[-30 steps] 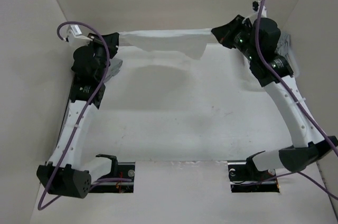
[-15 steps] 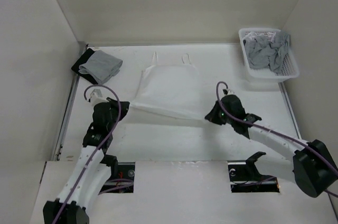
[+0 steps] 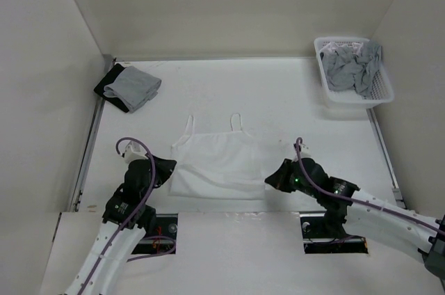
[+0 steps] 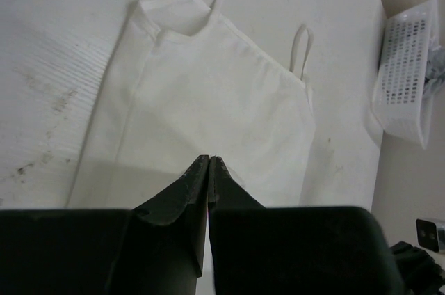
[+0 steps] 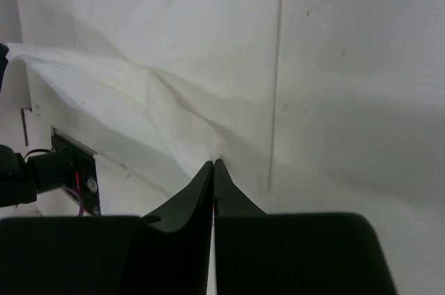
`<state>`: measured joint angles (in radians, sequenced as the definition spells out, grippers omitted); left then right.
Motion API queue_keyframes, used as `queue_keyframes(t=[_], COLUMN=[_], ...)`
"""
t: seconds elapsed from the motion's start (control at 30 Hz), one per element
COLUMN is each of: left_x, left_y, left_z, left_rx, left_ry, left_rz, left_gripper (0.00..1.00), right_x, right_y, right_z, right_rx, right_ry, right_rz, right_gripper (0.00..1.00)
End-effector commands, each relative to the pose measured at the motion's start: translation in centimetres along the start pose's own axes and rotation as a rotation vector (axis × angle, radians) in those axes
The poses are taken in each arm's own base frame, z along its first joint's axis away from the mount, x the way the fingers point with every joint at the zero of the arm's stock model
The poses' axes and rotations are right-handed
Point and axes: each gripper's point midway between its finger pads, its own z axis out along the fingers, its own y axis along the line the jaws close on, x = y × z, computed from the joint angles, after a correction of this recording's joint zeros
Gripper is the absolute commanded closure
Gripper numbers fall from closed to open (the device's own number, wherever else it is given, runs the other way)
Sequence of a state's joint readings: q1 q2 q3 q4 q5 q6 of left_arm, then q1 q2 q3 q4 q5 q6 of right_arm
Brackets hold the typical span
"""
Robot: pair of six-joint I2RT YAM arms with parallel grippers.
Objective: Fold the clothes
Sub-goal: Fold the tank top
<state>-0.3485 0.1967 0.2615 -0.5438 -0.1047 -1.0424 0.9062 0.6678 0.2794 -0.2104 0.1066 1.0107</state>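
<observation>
ok so here's where it's at. The top [image 3: 219, 163] is lying on the table [image 3: 278, 93] with its hem end lifted, close to the near edge and roughly in the middle between the left and right edges. Its strappy end faces the far edge and the hem faces the arms. It looks mostly smooth from above. In the right wrist view, though, there's a ridge of creases running up to that arm's fingertips.

The left gripper [image 3: 169, 168] sits right at the top's near left corner. Its jaws are pressed together with basically no gap, and the tips are on the hem, so it looks like it's pinching the fabric there. The right gripper [image 3: 270, 179] is doing the same at the near right corner, jaws clamped tight with the cloth pulled up into the tips. Both arms are low and stretched in from the near edge, one on each side of the top.

Other stuff: a white basket [image 3: 351, 97] sits in the far right corner with grey clothes [image 3: 351, 65] heaped in it. In the far left corner a folded grey garment [image 3: 133, 86] lies on top of a black cloth [image 3: 108, 86]. Both are well apart from the top.
</observation>
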Motion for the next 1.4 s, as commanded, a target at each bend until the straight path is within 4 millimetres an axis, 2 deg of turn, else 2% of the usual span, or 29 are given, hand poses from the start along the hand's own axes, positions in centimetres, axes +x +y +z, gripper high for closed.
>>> queue_keyframes(t=[0.0,0.2,0.33,0.47,0.63,0.7,0.8,0.9,0.97,1.03,1.07,1.13,1.23,1.3,1.37], left_x=[-1.9,-5.9,-8.9,-11.8,-14.1,-14.5,-15.2,-16.6,-16.9,-16.4,-16.0,-14.7,-10.1,-6.7,-4.3], left_y=[0.2,-2.7,-3.5,-4.4,-6.8,-6.7,-5.1,-3.5,-3.4,-3.8,-3.9,-4.0,-2.9,-1.0,1.6], left_z=[0.0,0.3,1.8,4.8,10.5,13.0,15.6,17.6,18.6,19.4,19.3,18.0,14.4,11.9,9.8], left_rx=[-0.042,0.026,0.031,0.038,0.026,-0.002,-0.064,-0.112,-0.106,-0.087,-0.078,-0.067,-0.075,-0.105,-0.161], left_ry=[-0.095,-0.234,-0.339,-0.411,-0.415,-0.402,-0.405,-0.421,-0.409,-0.364,-0.345,-0.317,-0.249,-0.181,-0.129], left_rz=[-0.033,-0.081,-0.096,-0.125,-0.097,-0.092,-0.103,-0.115,-0.115,-0.091,-0.087,-0.074,-0.024,0.018,0.032], left_gripper=[0.98,0.98,0.98,0.98,0.97,0.97,0.96,0.85,0.71,0.59,0.59,0.59,0.67,0.72,0.72], right_x=[-1.2,-7.2,-12.3,-17.7,-23.0,-24.8,-26.7,-28.2,-28.9,-29.1,-29.1,-28.4,-25.5,-22.8,-20.2], right_y=[0.5,3.8,4.8,5.2,4.9,4.4,3.8,3.0,2.6,2.4,2.3,1.9,0.7,-0.2,-1.3], right_z=[-0.2,0.7,2.4,4.9,9.3,11.3,14.4,17.8,19.4,19.7,19.4,17.9,15.1,13.5,12.2], right_rx=[0.025,0.006,0.007,0.010,0.013,0.020,0.027,0.036,0.046,0.051,0.053,0.073,0.130,0.152,0.167], right_ry=[-0.041,-0.128,-0.193,-0.240,-0.234,-0.225,-0.209,-0.183,-0.192,-0.210,-0.223,-0.249,-0.278,-0.289,-0.280], right_rz=[0.022,-0.072,-0.095,-0.081,-0.051,-0.040,-0.027,-0.006,0.008,0.020,0.023,0.017,0.001,-0.015,-0.016], right_gripper=[0.96,0.96,0.96,0.96,0.96,0.96,0.96,0.93,0.78,0.60,0.55,0.50,0.51,0.62,0.83])
